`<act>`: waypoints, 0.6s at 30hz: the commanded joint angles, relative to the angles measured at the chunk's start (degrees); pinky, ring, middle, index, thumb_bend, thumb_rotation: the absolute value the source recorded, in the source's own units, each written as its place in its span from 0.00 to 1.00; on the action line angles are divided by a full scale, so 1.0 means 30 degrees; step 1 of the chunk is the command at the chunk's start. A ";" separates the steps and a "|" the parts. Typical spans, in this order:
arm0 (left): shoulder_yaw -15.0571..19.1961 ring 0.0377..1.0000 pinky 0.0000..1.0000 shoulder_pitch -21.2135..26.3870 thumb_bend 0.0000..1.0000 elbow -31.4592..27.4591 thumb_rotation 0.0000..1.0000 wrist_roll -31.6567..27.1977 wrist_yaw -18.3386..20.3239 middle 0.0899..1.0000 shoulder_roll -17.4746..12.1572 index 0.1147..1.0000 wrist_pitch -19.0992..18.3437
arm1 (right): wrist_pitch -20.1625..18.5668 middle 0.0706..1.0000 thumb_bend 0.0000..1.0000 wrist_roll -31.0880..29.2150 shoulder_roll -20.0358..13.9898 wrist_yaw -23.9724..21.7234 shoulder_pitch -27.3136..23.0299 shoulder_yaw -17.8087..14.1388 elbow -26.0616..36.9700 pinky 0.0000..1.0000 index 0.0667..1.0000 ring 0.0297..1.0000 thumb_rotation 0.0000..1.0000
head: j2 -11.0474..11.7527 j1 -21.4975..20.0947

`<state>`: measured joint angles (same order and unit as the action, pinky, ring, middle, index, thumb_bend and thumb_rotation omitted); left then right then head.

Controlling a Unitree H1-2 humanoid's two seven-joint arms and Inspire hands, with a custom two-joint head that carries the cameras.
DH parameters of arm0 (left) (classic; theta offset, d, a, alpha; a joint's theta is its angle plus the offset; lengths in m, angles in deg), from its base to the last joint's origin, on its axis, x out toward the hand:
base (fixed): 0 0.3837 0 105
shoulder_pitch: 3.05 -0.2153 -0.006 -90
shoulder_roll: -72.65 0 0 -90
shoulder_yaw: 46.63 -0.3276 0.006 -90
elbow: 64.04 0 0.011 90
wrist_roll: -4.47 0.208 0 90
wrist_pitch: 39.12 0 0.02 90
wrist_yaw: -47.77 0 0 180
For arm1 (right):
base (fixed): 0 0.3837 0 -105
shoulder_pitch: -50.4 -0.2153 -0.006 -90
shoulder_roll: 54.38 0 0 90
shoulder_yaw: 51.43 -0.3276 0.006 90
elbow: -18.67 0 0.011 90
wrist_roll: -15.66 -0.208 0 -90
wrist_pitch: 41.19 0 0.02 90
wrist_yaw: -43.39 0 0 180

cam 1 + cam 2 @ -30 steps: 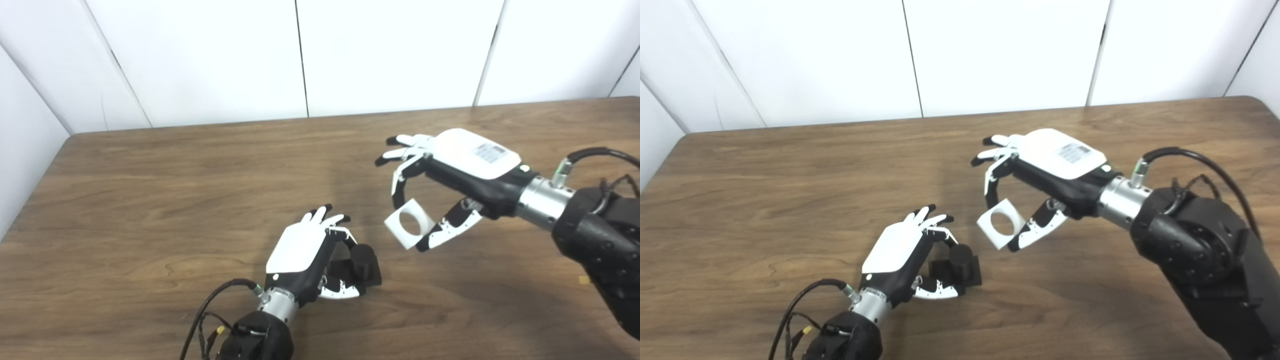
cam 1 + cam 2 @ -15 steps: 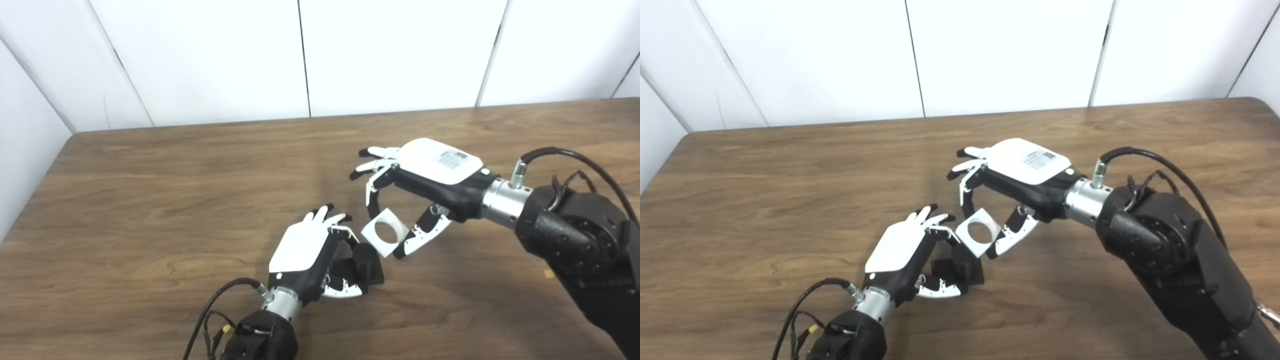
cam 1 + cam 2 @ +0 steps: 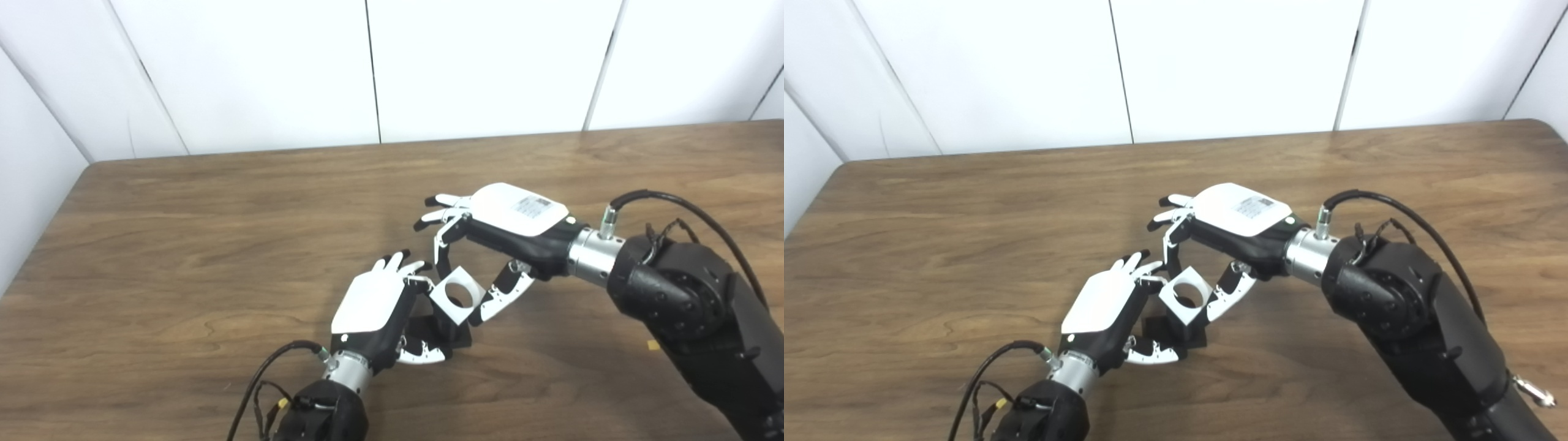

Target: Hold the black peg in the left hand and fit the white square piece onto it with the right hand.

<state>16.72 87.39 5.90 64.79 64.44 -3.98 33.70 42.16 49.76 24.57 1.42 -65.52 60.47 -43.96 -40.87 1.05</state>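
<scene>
- Gripping the peg (image 3: pixel 450 331) on the counter (image 3: pixel 184 245), the left robot hand (image 3: pixel 373 306) keeps it steady and upright.
- Right robot hand (image 3: pixel 490 245) pinches the square (image 3: pixel 454 298) by its edges, hole just over the peg, clear for seating.

Both views look down and forward from the robot's head, across the wooden worktop (image 3: pixel 184 245) toward the white panelled wall (image 3: pixel 257 67) at its far edge. They sit side by side at close range, near enough that both arms enter from the bottom edge. The left eye view reaches further left, taking in the side wall (image 3: pixel 24 202) beyond the worktop's left end. The right eye view reaches further right, showing the worktop's rounded far right corner (image 3: pixel 1540 125). The 2 views share nearly everything else, including the left hand (image 3: pixel 373 309) and right hand (image 3: pixel 1234 223) near the centre.
</scene>
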 commanded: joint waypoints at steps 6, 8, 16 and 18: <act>-0.0125 1.00 1.00 0.0221 0.52 0.0153 0.06 0.0612 0.0435 0.88 0.0091 0.42 -0.0246 | 0.0548 0.88 0.53 0.0371 0.0162 0.0154 -0.0284 0.0113 -0.0176 0.93 0.45 0.99 0.15 | -0.0056 0.0074; -0.0073 1.00 1.00 0.0218 0.52 0.0178 0.06 0.0560 0.0375 0.88 0.0138 0.42 -0.0239 | 0.0708 0.88 0.53 0.0580 0.0163 0.0223 -0.0229 0.0198 -0.0309 0.92 0.45 0.98 0.15 | -0.0097 0.0051; -0.0106 1.00 1.00 0.0262 0.52 0.0242 0.06 0.0539 0.0126 0.88 0.0251 0.42 -0.0118 | 0.0790 0.88 0.53 0.0842 0.0117 0.0224 -0.0037 0.0216 -0.0476 0.92 0.45 0.98 0.15 | -0.0161 0.0180; -0.0150 1.00 1.00 0.0270 0.52 0.0226 0.06 0.0532 0.0105 0.88 0.0235 0.42 -0.0037 | 0.0992 0.87 0.53 0.0768 0.0109 0.0411 0.0080 0.0164 -0.0621 0.91 0.45 0.97 0.15 | -0.0199 0.0256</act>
<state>16.65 87.40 5.92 65.34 64.52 -3.47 33.50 43.21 52.40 24.95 1.00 -63.91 61.77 -45.83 -41.40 1.76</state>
